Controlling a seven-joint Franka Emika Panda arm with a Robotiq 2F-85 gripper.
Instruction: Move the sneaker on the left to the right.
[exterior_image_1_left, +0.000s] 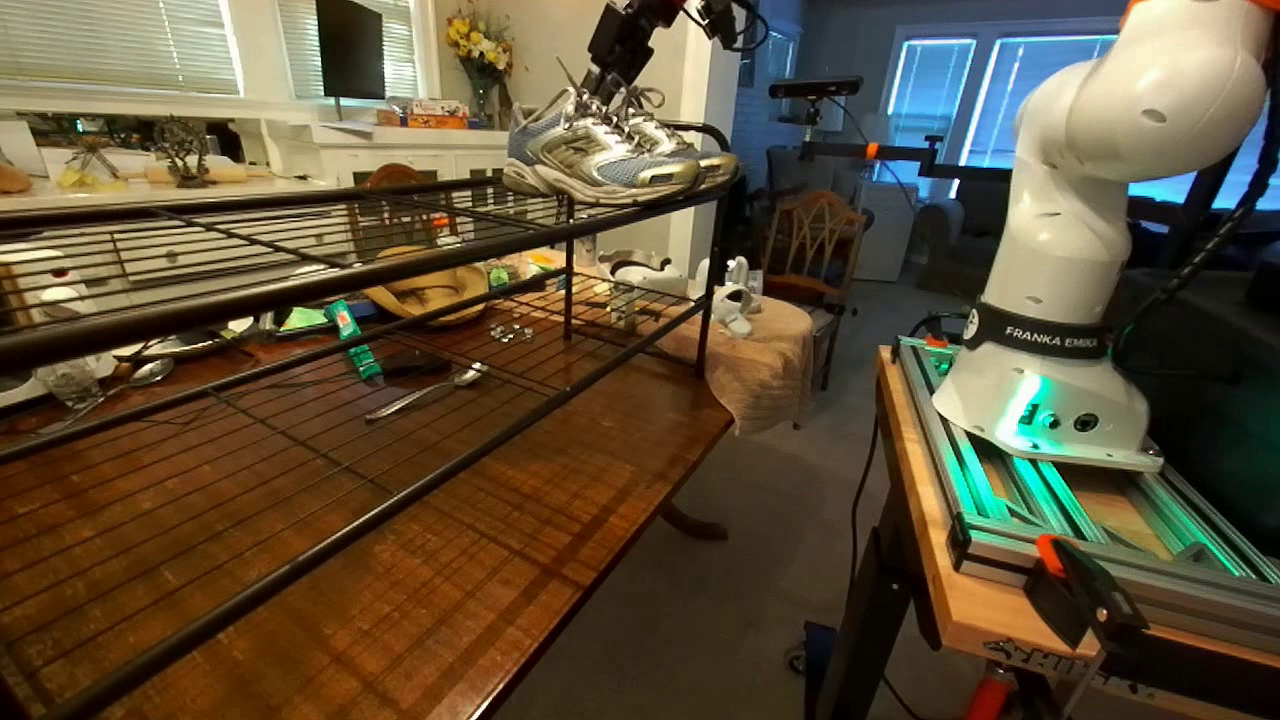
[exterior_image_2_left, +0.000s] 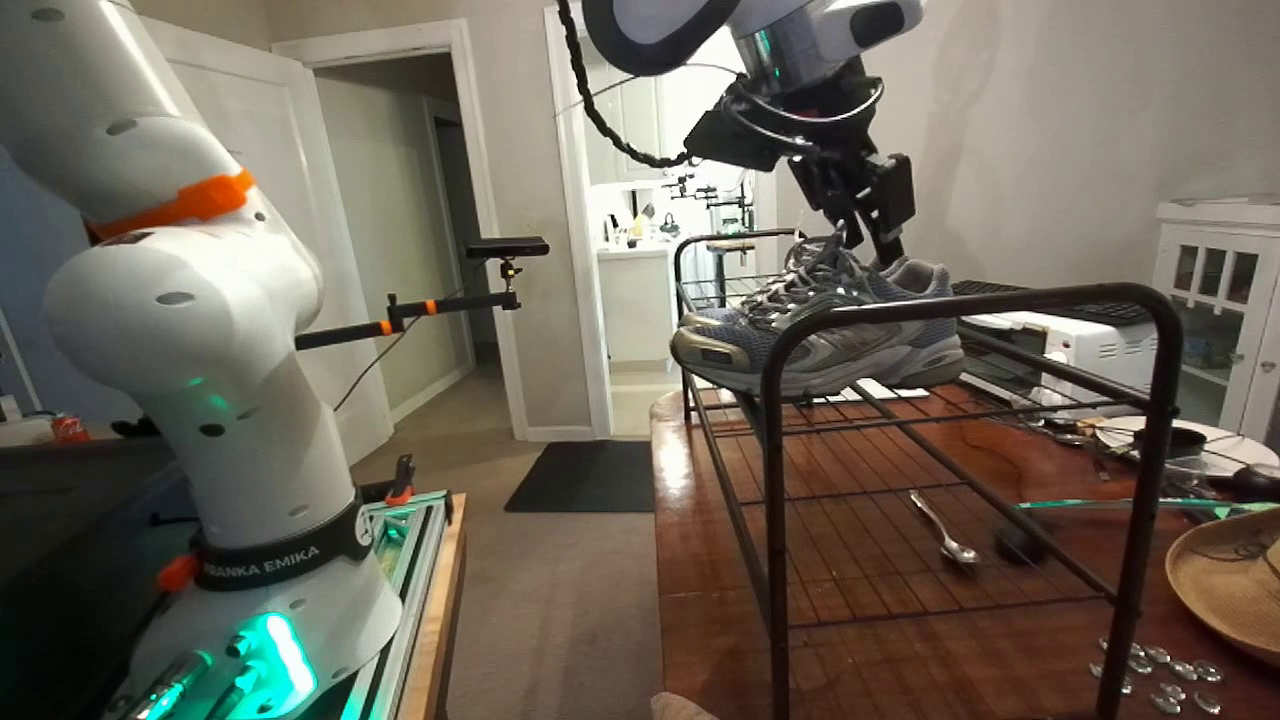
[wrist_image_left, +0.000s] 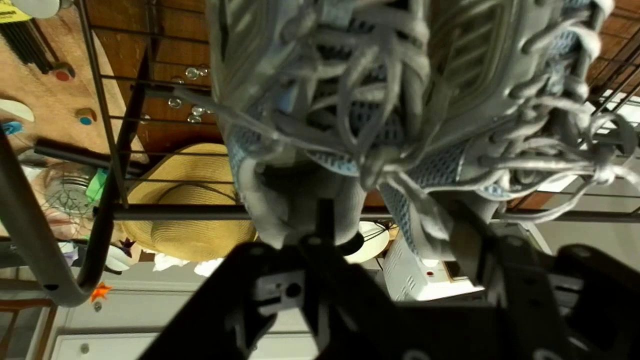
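The gripper (wrist_image_left: 392, 220) is hanging at the lower middle of the wrist view, its 2 blurred fingers (wrist_image_left: 326, 220) standing apart near the heel openings of 2 matching silvery-grey sneakers (wrist_image_left: 310, 115). In an exterior view both sneakers are sitting side by side, right of centre, on the top tier of a black rack (exterior_image_2_left: 776, 500). A spoon (exterior_image_2_left: 957, 551) is lying lower right, a straw hat (exterior_image_2_left: 1225, 575) showing at the right edge.

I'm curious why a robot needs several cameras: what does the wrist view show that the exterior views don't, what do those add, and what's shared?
Only the wrist view plainly shows a red-dotted piece and a blue-dotted piece. Only the exterior views, both of them, show the robot's base and a spoon. All share the sneakers, rack, hat, beads and gripper.
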